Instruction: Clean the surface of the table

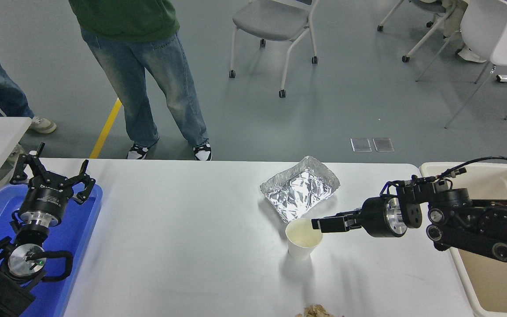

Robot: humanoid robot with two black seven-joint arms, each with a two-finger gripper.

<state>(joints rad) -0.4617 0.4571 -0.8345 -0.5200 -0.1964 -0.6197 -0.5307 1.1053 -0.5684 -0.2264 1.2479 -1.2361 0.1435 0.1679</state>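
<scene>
The table surface (183,229) is a wide white top across the lower half of the view. A white paper cup (303,241) stands upright on it right of centre. Just behind the cup lies a crumpled foil tray (299,189). My right gripper (318,224) reaches in slanting down from the right, and its tip sits at the cup's right rim. From this angle I cannot see whether it is open, or whether it touches the cup. My left gripper (51,172) is parked at the lower left over a blue tray (79,246), open and holding nothing.
A beige bin (495,281) stands off the table's right end, under my right arm. A crumpled brownish scrap (317,311) lies at the near edge. A person in jeans (148,88) stands at the far side, with chairs (275,22) behind.
</scene>
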